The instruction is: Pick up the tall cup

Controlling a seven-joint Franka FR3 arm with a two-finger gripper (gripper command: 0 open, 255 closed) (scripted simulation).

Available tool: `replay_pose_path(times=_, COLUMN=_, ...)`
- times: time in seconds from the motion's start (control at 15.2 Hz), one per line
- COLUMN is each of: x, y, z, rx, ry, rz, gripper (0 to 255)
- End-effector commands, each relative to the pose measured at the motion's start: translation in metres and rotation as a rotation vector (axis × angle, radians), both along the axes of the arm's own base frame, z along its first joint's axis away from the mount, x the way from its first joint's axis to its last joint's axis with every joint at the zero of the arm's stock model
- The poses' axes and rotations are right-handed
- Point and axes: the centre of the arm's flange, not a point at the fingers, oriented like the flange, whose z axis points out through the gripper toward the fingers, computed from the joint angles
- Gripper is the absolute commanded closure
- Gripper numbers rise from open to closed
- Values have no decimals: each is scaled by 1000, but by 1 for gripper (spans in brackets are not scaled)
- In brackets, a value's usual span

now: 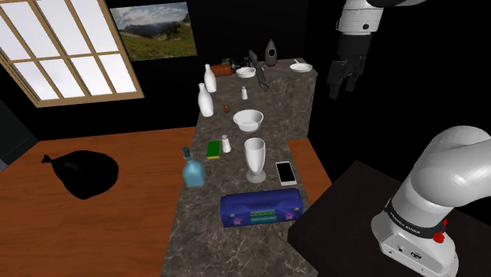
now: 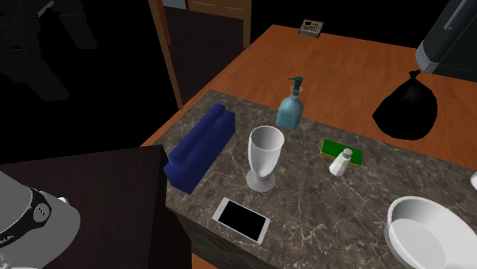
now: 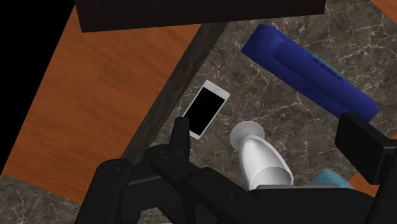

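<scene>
White arm (image 1: 366,16) hangs high, jaws spread, at one o'clock of one tall cup (image 1: 255,157); one phone (image 1: 286,172), one blue box (image 1: 262,208).

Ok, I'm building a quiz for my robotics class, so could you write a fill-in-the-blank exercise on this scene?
1. The tall cup is ___ in colour.
2. The flat device lying beside the cup is a ___.
3. The gripper hangs high, apart from the cup, and its fingers are ___.
4. The long box on the counter is dark ___.

Missing words: white, phone, open, blue.
</scene>
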Motion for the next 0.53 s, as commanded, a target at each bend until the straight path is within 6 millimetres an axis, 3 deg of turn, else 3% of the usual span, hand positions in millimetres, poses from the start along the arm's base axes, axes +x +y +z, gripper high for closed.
replay_pose_path(times=0.0, x=0, y=0, z=0, rx=0, ry=0, rz=0, gripper=0)
replay_pose_path(times=0.46, x=64, y=22, z=-64, rx=-17, ry=0, rz=-14, gripper=0)
